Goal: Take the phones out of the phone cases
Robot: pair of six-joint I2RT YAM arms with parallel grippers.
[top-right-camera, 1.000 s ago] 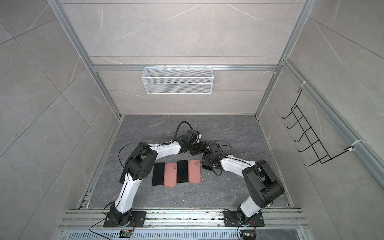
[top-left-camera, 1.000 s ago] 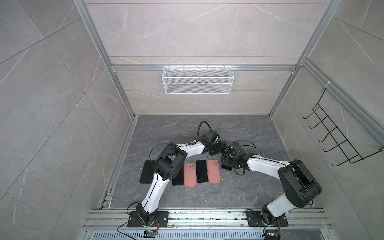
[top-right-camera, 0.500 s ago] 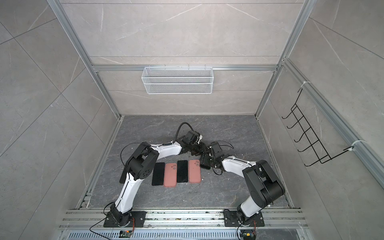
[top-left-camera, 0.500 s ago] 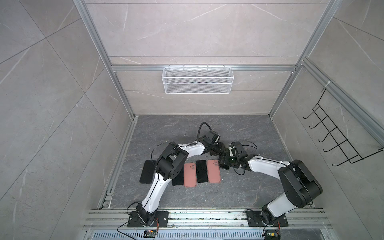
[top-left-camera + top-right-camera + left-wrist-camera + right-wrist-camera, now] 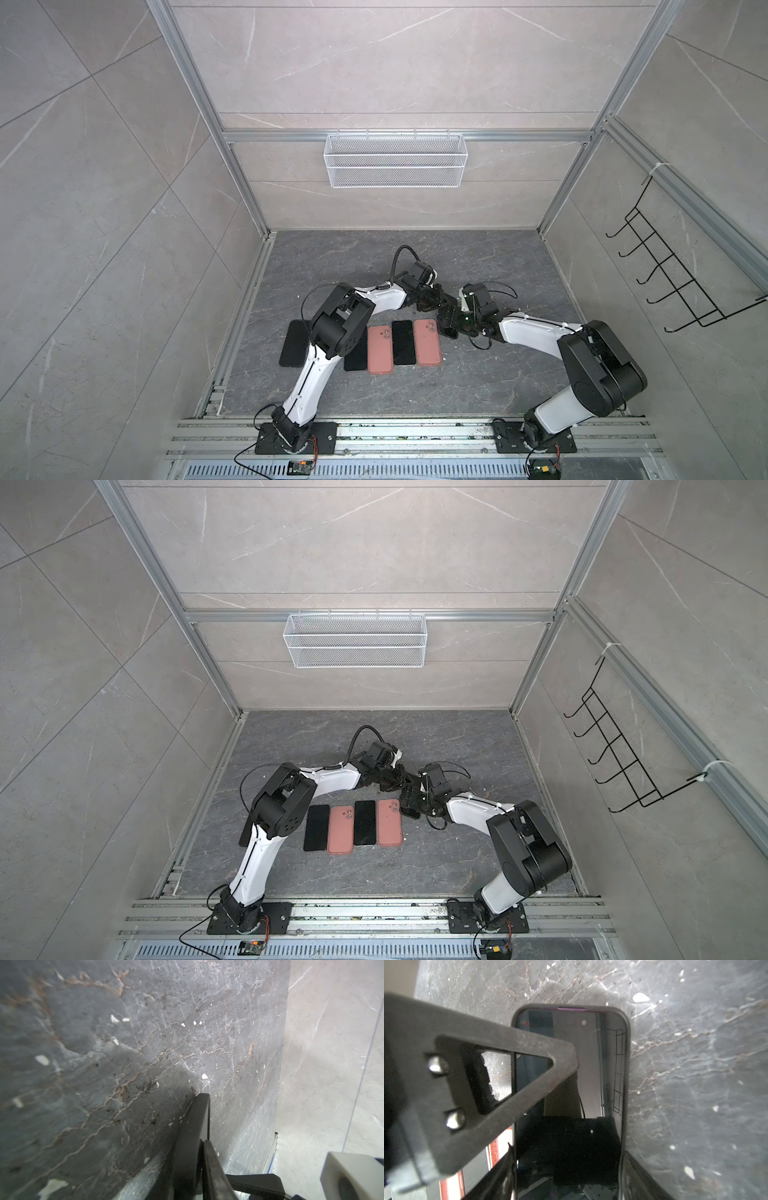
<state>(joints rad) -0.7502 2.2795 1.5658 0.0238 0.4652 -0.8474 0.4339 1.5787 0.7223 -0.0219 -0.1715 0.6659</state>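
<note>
I record both top views bright and evenly lit from above, with soft shadows on the floor (image 5: 332, 257) below the arms and straight lines bowing far from the wire basket. Wrist views: foreground blurred; phone (image 5: 591, 1064) screen mirrors surroundings.

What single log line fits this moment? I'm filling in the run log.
right hand: shut on cased phone | left hand: jaws nearly together, one finger across the screen | removal: not yet done
</note>
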